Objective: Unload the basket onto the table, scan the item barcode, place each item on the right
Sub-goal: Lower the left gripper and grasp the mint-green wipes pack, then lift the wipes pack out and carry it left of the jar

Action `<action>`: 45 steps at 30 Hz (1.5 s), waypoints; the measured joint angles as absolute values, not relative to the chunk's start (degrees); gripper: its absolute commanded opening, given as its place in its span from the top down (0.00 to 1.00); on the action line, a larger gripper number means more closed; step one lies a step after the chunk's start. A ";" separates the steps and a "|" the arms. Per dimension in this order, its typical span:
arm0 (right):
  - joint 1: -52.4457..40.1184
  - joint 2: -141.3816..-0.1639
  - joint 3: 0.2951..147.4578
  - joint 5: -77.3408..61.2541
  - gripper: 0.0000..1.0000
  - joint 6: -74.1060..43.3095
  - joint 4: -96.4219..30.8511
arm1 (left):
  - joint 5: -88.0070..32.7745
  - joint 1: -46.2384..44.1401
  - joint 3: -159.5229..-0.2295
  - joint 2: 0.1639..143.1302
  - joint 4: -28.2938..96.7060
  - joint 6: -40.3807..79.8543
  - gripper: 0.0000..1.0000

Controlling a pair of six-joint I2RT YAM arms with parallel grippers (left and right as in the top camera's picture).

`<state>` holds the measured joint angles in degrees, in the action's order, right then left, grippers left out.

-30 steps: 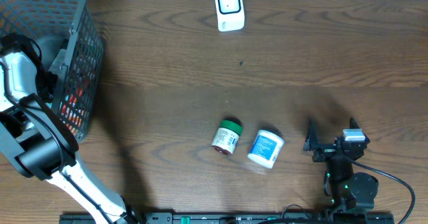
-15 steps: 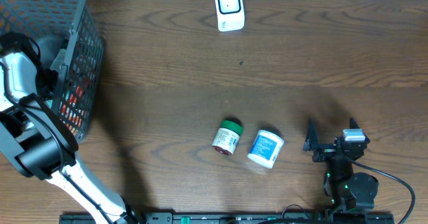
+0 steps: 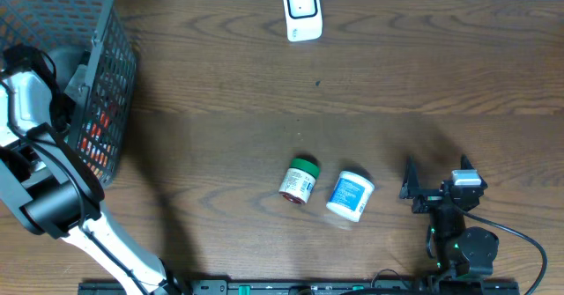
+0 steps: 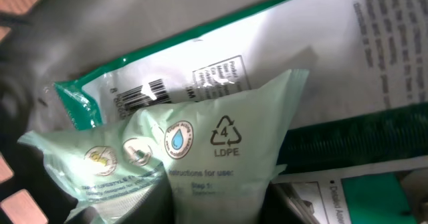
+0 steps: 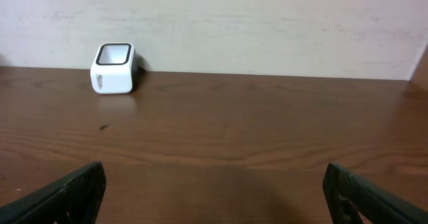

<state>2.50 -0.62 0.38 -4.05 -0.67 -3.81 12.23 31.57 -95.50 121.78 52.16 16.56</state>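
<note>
Pale green packet [image 4: 221, 150] fills the left wrist view, recycling triangle and printed instructions facing the camera, its lower end pinched between the two dark fingers of the left gripper [image 4: 217, 207]: jaws closed on the packet. It lies down inside the basket [image 3: 106, 57] at the upper left of the overhead frame, on top of a white pack [image 4: 321, 43] with a green edge and a barcode [image 4: 144, 93]. The left arm [image 3: 35, 110] reaches into that basket from the bottom edge. Out on the table [image 3: 264, 92], a green-lidded jar [image 3: 300, 180] and a blue-labelled tub [image 3: 351, 195] lie side by side at lower centre. The white scanner [image 3: 301, 11] stands at the top edge, well apart from the basket. At lower right, the right gripper [image 3: 436, 176] sits with jaws spread wide, holding nothing.
</note>
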 measured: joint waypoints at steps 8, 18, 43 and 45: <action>2.50 -0.62 0.38 -4.05 0.01 -0.67 -3.81 | 9.02 32.05 -95.53 117.10 52.16 16.97 0.92; 2.50 -0.62 0.38 -4.05 0.01 -0.67 -3.81 | 7.73 31.62 -95.96 88.86 49.23 19.97 0.92; 2.50 -0.62 0.38 -4.05 0.01 -0.67 -3.81 | -0.40 -18.85 -82.70 81.49 65.34 21.23 0.89; 2.50 -0.62 0.38 -4.05 0.01 -0.67 -3.81 | -0.60 -20.82 -81.30 84.62 64.40 21.23 0.89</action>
<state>2.50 -0.62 0.38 -4.05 -0.67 -3.81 -0.60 -20.82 -81.30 84.62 64.40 21.23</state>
